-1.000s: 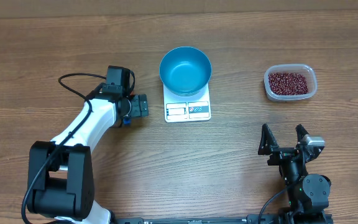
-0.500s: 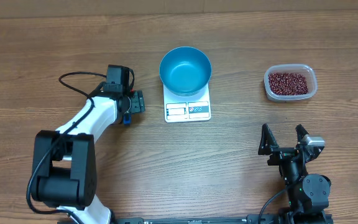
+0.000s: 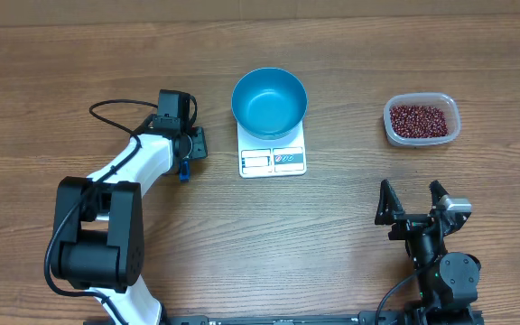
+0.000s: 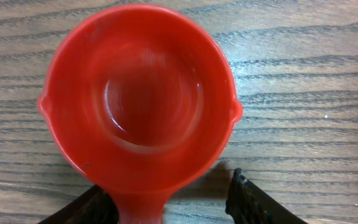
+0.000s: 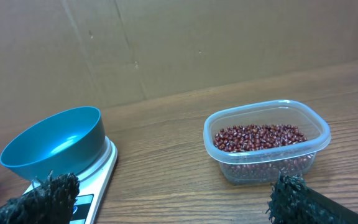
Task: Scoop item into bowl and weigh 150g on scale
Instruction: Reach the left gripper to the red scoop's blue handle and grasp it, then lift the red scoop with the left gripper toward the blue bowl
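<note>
Overhead, your bowl sat empty on the scale at centre, with the beans all in the tub at upper right: nothing was scooped yet. Left wrist: your left fingers flanked the handle of the red scoop, not yet clamped. Right wrist: your right fingers gaped, empty.

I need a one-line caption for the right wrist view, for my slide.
Empty blue bowl on the white scale, beside a clear tub of red beans, seen beyond the open fingers.
</note>
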Controlling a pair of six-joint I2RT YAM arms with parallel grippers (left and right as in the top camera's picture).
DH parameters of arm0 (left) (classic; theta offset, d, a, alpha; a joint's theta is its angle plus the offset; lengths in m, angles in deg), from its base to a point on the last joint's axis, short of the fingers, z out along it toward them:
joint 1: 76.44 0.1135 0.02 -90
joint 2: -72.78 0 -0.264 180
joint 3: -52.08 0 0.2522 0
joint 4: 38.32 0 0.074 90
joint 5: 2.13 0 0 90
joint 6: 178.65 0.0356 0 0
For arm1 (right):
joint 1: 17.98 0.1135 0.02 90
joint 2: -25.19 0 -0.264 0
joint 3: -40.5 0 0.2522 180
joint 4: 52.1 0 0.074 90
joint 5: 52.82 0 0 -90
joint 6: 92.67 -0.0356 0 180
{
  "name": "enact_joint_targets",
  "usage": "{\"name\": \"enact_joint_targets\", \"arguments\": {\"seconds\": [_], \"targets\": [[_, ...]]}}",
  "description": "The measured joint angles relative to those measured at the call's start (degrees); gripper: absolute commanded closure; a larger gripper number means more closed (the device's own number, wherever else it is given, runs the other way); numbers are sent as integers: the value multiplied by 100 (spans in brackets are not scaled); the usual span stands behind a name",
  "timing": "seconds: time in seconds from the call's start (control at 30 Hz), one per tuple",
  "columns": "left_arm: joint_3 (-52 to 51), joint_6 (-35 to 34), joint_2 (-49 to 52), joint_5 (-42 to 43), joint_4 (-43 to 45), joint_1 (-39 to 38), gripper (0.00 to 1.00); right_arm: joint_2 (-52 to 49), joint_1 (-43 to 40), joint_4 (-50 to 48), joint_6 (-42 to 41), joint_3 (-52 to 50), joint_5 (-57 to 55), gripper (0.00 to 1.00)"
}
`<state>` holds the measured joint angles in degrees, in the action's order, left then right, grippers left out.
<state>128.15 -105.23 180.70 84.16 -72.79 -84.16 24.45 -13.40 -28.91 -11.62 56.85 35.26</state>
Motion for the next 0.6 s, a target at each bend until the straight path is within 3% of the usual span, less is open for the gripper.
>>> {"name": "enact_joint_targets", "arguments": {"seconds": [0.6], "targets": [[0, -149, 0, 26, -31, 184, 78, 0, 2, 2, 0, 0, -2, 0]]}}
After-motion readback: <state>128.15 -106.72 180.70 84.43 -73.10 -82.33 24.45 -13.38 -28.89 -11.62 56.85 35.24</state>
